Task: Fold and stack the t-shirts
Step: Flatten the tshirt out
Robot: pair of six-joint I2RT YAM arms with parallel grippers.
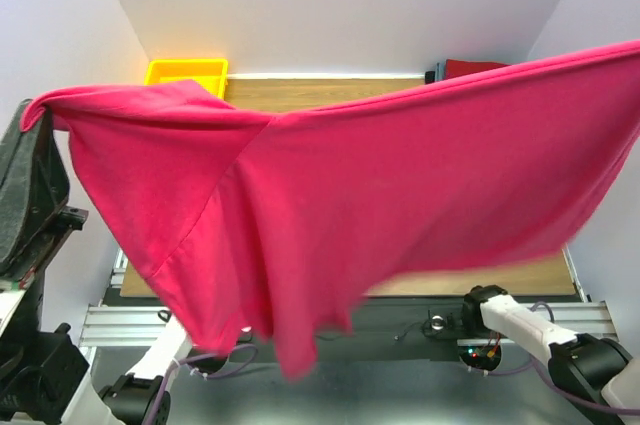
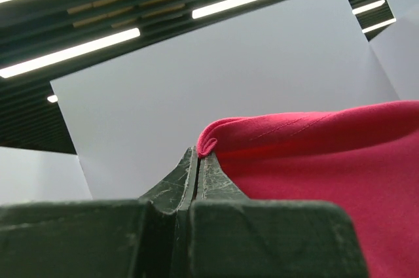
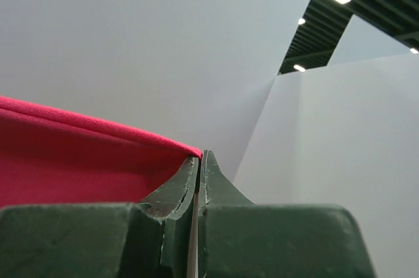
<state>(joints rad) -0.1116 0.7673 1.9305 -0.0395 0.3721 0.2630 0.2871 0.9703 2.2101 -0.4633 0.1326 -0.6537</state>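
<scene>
Top external alone: yellow tray (image 1: pixel 184 72) behind the outstretched crimson t-shirt (image 1: pixel 400 195).

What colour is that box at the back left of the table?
The box is bright yellow, seen best in the top view, just behind the held-up shirt.

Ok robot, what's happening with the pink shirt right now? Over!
Left gripper shut on one end of crimson t-shirt. Right gripper shut on the other end. Shirt hangs spread in the air, unfolded. It hides most of the table.
</scene>
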